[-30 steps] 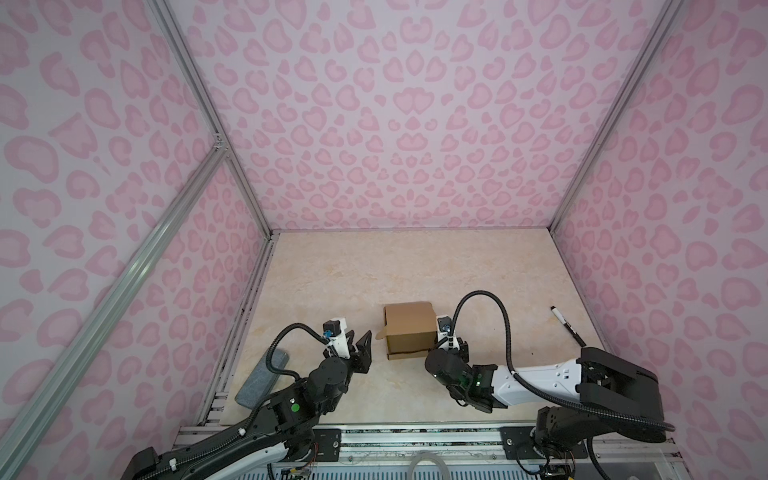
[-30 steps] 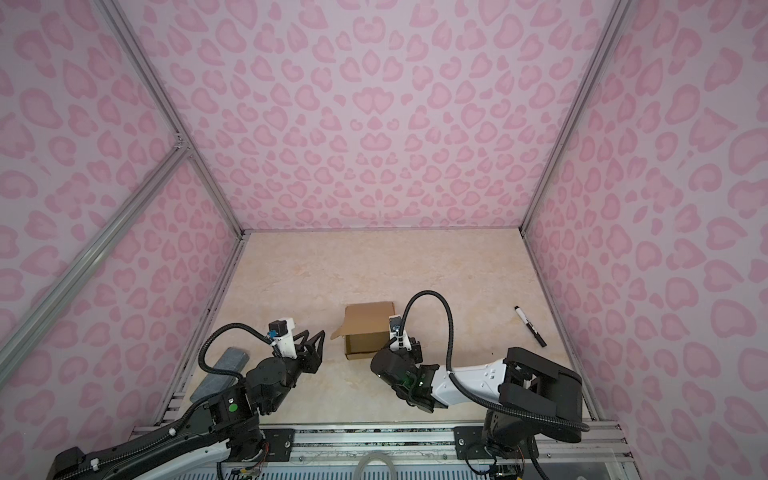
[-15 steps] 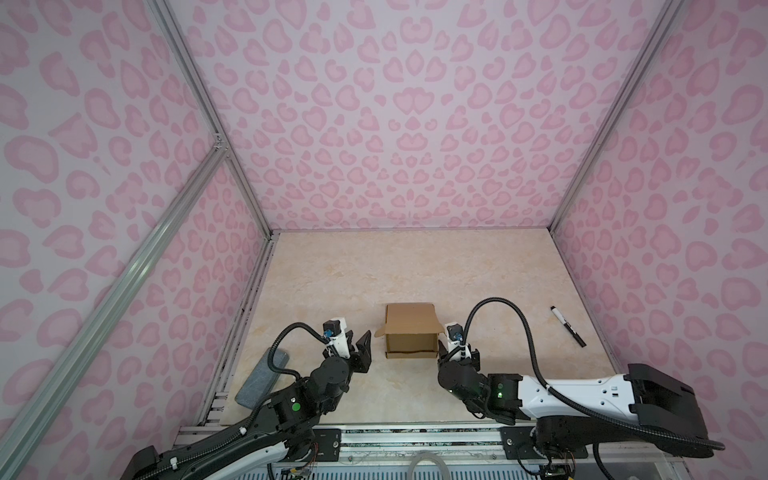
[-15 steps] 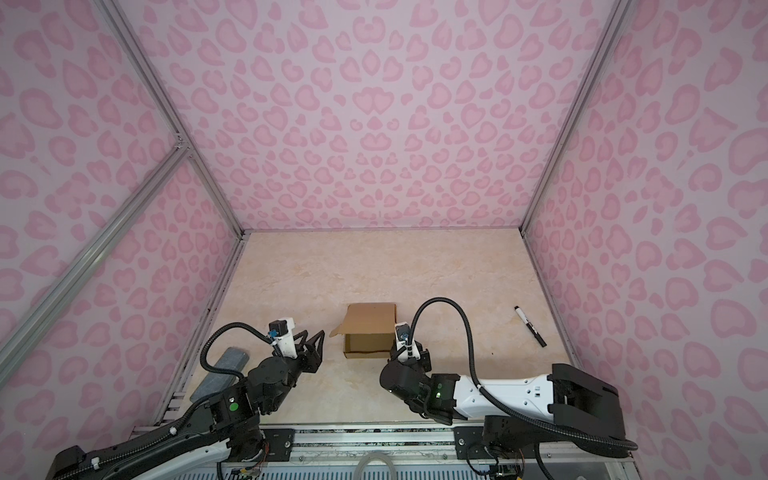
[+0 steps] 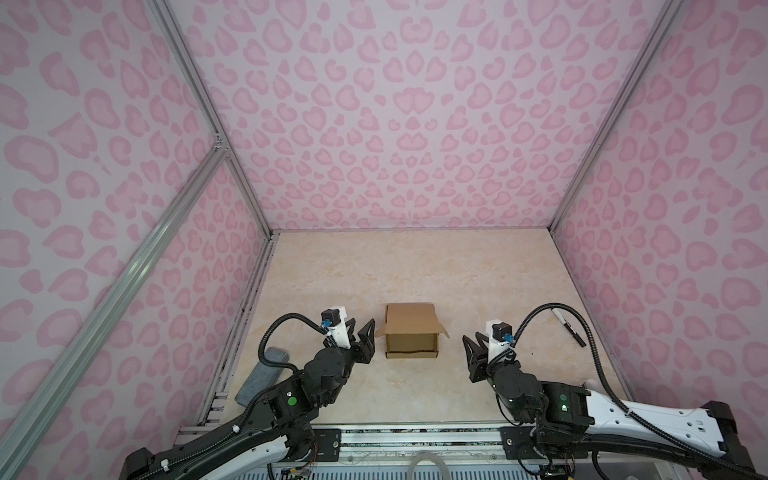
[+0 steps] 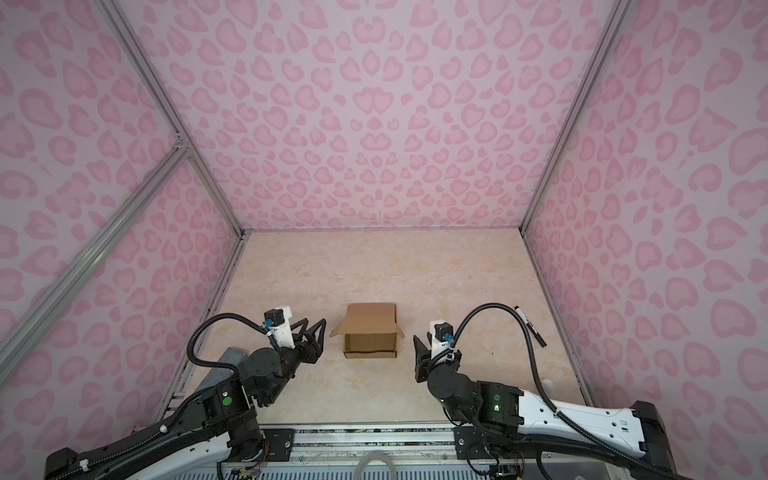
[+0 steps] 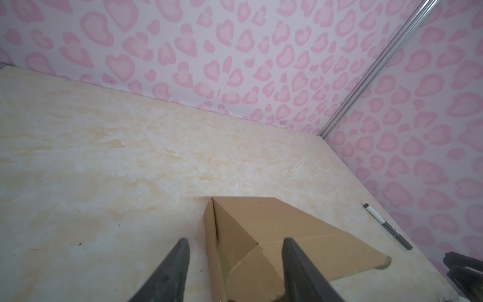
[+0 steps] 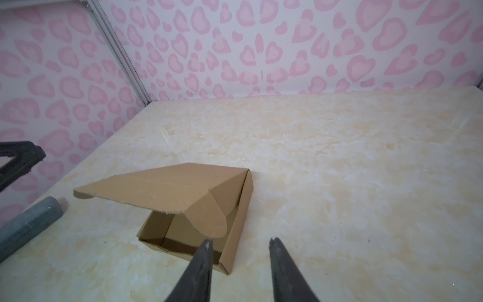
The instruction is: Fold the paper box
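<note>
1. Top views: the paper box (image 5: 411,347) sits on the worktop (image 5: 415,266) toward its front edge, about midway between the side edges, with one tool on either side. It is plain brown corrugated card, and from above it looks about as wide as deep, so I see no clear long axis. The lid (image 5: 409,318) is half raised and hinged on the side facing the back edge. The mouth opens toward the front edge.
2. Top views, tools: the left tool (image 5: 362,328) has its jaws wide apart and empty. It is just beside the left ear flap (image 5: 380,331), and I cannot tell whether they touch. The right tool (image 6: 422,345) has its jaws apart more narrowly, also empty, with bare worktop between it and the box. Judgement: the left arm is the nearer.
3. Left wrist view: the jaws of the left tool (image 7: 234,243) are spread, and the box's (image 7: 300,235) near corner shows between them – not clamped. The lid slopes smooth and matte. A black marker (image 7: 386,227) lies by the right edge.
4. Right wrist view: the right tool (image 8: 240,241) is parted and holds nothing. The box (image 8: 236,222) lies ahead, toward the left edge. A rounded ear flap (image 8: 209,217) droops over the cavity, and the cut edges look ragged. A grey felt block (image 8: 28,224) lies by the left edge.
</note>
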Available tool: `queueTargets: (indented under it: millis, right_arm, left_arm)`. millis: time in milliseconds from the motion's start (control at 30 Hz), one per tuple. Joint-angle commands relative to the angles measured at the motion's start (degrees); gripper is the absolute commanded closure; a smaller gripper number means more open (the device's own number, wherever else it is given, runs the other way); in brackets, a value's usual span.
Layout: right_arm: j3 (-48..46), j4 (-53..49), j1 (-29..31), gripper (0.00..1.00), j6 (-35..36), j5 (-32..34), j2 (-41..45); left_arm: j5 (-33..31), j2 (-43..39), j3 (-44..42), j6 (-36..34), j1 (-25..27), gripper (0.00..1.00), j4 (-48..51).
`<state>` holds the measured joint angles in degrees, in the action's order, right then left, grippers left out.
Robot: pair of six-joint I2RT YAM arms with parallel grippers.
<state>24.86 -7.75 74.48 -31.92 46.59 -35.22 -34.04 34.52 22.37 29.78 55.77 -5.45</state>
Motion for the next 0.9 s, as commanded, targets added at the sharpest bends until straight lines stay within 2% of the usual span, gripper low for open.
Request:
queueTargets:
  millis: [0, 133, 333, 467, 600, 867]
  right_arm:
    - [1.63, -0.24, -0.7, 0.61, 3.43, 1.48, 1.77]
    - [9.39, -3.23, -6.67, 0.61, 3.08, -8.67, -4.52]
    - [16.32, -3.26, -19.18, 0.61, -0.25, -32.03, -17.03]
    - [18.15, -1.23, -21.13, 0.61, 0.64, -38.53, -22.91]
    - [16.6, 0.65, -22.27, 0.62, -1.35, -43.03, -26.82]
    - [11.31, 2.98, -23.68, 0.64, -3.82, -44.94, -29.96]
  left_arm:
    - [3.43, 1.8, 3.55, -3.68, -1.42, 0.39, -0.63]
    - [12.66, 8.8, 8.59, -3.76, -6.55, 0.39, 0.22]
    - [27.34, 18.47, 12.03, -1.11, -14.07, 0.39, -1.57]
    - [32.58, 22.83, 13.75, -1.55, -14.38, 0.4, -2.87]
    - [34.76, 25.88, 12.33, -1.29, -14.41, 0.4, -4.08]
    - [35.37, 28.11, 5.43, 1.12, -14.49, 0.4, -8.0]
